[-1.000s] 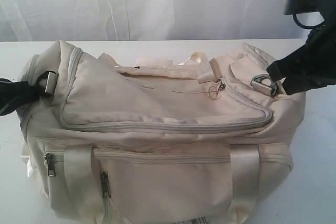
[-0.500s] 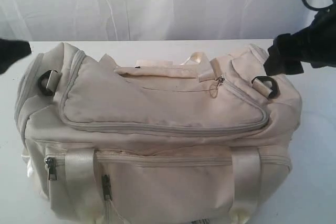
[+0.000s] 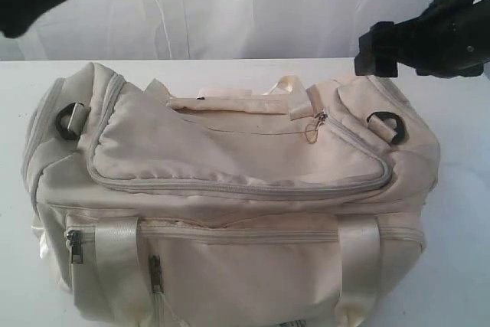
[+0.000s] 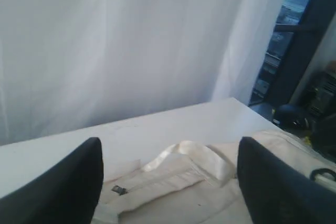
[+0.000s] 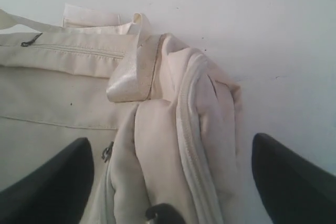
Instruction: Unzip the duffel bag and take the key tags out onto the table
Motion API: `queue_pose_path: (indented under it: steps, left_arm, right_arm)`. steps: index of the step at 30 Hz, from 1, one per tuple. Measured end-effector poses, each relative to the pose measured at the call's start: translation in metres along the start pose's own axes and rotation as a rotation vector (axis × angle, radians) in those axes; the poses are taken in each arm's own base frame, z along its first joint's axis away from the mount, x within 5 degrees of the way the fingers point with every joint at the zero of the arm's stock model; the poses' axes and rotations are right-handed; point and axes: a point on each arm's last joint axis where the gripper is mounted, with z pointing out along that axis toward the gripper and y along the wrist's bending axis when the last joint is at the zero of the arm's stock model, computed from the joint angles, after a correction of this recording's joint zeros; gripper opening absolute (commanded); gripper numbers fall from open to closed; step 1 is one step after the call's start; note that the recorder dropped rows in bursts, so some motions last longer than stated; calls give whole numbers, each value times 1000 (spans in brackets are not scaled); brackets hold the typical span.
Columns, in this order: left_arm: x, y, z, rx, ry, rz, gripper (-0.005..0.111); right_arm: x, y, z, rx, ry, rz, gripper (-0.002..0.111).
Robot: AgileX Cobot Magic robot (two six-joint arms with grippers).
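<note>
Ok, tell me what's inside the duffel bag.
Nothing inside shows. The duffel bag has its top flap zipper closed, so fabric covers the contents; whether the key tags are in there cannot be seen.

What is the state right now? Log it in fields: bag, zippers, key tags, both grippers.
duffel bag: lies on the table, front pockets toward the exterior camera
flap zipper: looks closed
key tags: none in view
left gripper: open, in the air above the bag, holding nothing
right gripper: open, in the air above the bag's end, holding nothing
</note>
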Motion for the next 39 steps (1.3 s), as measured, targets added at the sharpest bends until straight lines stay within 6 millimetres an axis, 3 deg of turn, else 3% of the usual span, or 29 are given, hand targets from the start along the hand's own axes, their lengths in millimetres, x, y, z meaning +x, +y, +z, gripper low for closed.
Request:
queue_pose_path:
  steps: [5,12,18,25,34,39]
  left_arm:
    - [37,-15,49,128,114,-51,74]
    - [68,-47,125,244,230,108,74]
    - [92,-48,176,245,291,150,67]
    - [123,-49,204,299,336,136,61]
    - [145,-77,223,401,371,398,61]
    - [151,-78,228,417,365,525,61]
  right_arm:
    - [1,-2,14,1,12,18,76]
    - [3,-5,26,9,22,23,76]
    - [5,-6,33,10,39,29,76]
    - [3,-5,33,-6,21,66,76]
    - [4,-5,40,-12,24,90,76]
    - [6,-6,45,-12,38,95,76]
